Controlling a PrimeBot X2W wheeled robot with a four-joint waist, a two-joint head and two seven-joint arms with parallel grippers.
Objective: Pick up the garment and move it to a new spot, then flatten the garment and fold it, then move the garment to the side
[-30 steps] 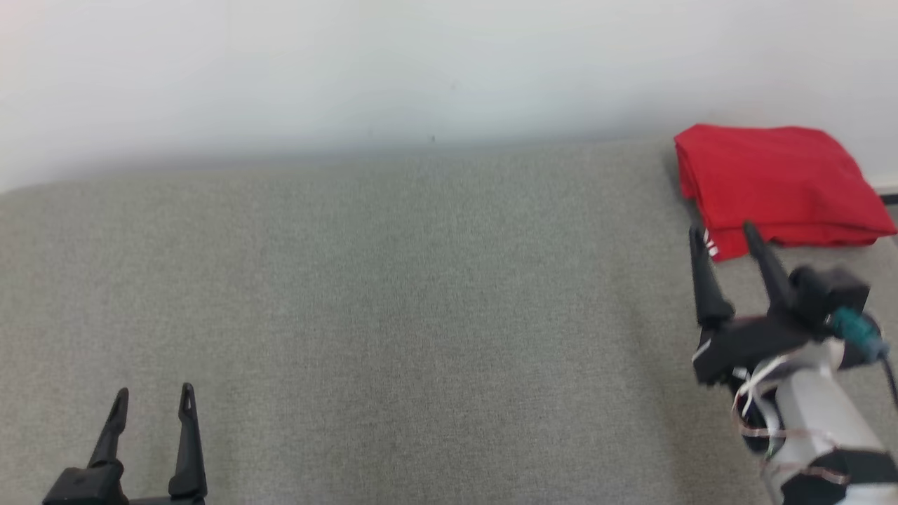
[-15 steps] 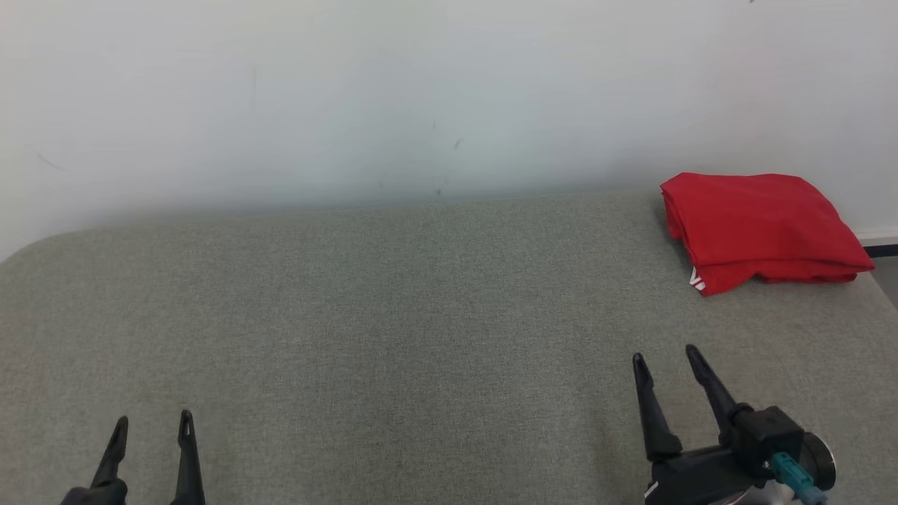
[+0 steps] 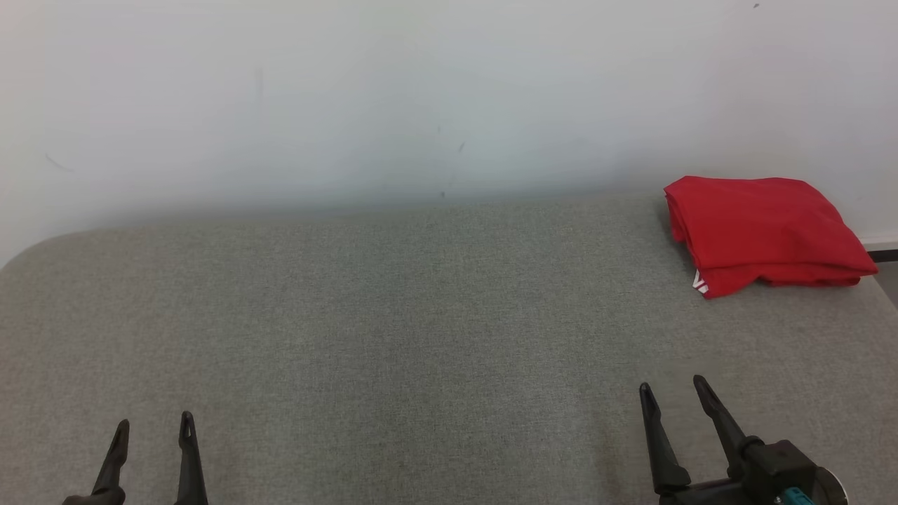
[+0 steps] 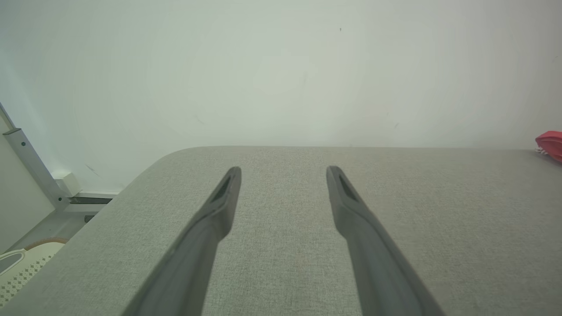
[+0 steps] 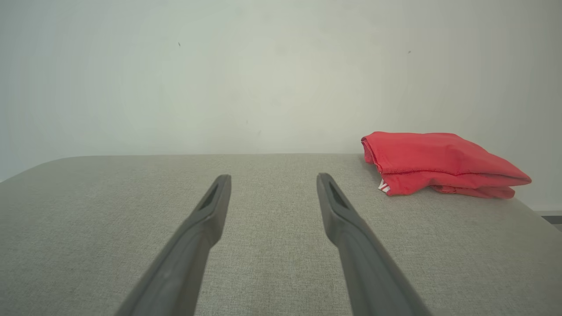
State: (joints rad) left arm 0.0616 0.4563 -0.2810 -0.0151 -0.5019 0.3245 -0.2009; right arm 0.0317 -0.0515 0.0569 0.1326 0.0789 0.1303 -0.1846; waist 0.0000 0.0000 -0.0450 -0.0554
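right claw [image 3: 672, 384] wide, garment [image 3: 761, 231] well beyond

Garment [image 3: 761, 228] – soft matt cloth; table [image 3: 421, 315] – rough woven fabric, v. matt.

Before you lies a broad grey woven-fabric padded surface [image 3: 421, 315] with rounded corners. Its far edge runs along a plain white painted wall [image 3: 280, 84], where you can pick out a few small dark specks [image 3: 461, 146]. The light is soft and even, with no hard shadows. In the left wrist view, past the surface's left corner, you see a grey metal post [image 4: 30, 164] slanting up the wall, a white skirting board [image 4: 94, 193], a strip of grey floor [image 4: 48, 224] and a pale perforated plastic basket [image 4: 19, 263].
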